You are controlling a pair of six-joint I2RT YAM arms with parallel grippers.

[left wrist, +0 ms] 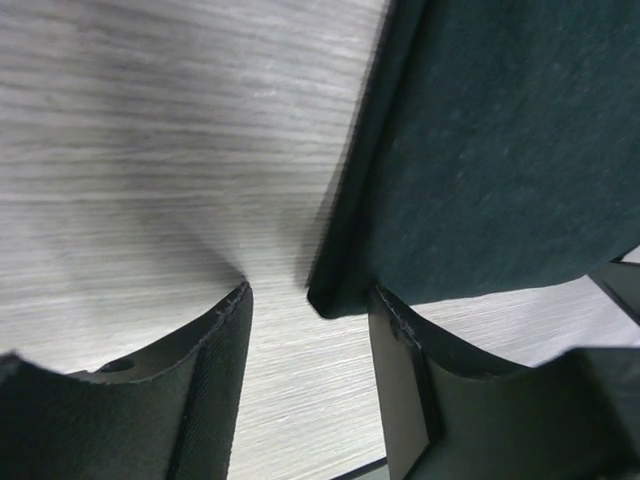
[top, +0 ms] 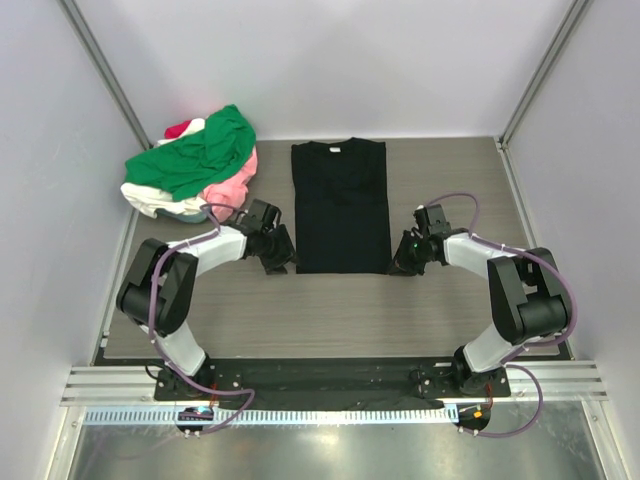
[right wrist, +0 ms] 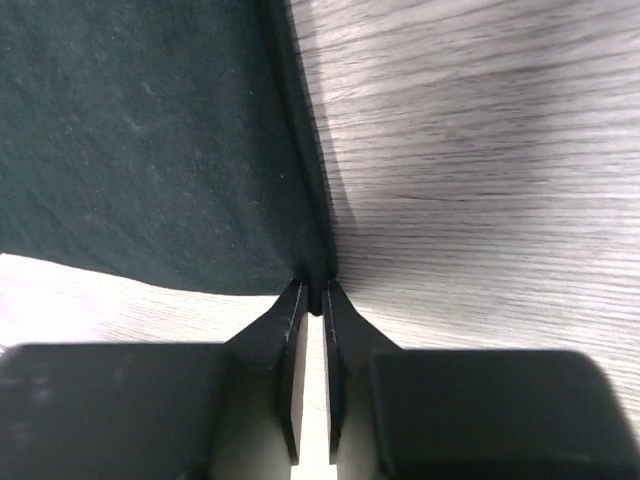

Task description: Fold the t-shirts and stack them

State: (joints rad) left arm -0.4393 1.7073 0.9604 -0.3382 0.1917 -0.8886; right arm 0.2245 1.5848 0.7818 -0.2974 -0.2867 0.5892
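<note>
A: Corners at the near hem of the black t-shirt (top: 340,205) are approached by both arms. Why there?

B: The shirt is laid flat mid-way across the table (top: 350,310), sides folded in. A lengthwise fold is judged to be next, so the hem must be lifted evenly.

A: Is it gripped?

B: By the right gripper (right wrist: 313,290), yes: the right corner is pinched between nearly closed fingers. The left gripper (left wrist: 310,300) is held half open around the left corner, unclamped. The other t-shirts (top: 195,165) are heaped far left.
</note>
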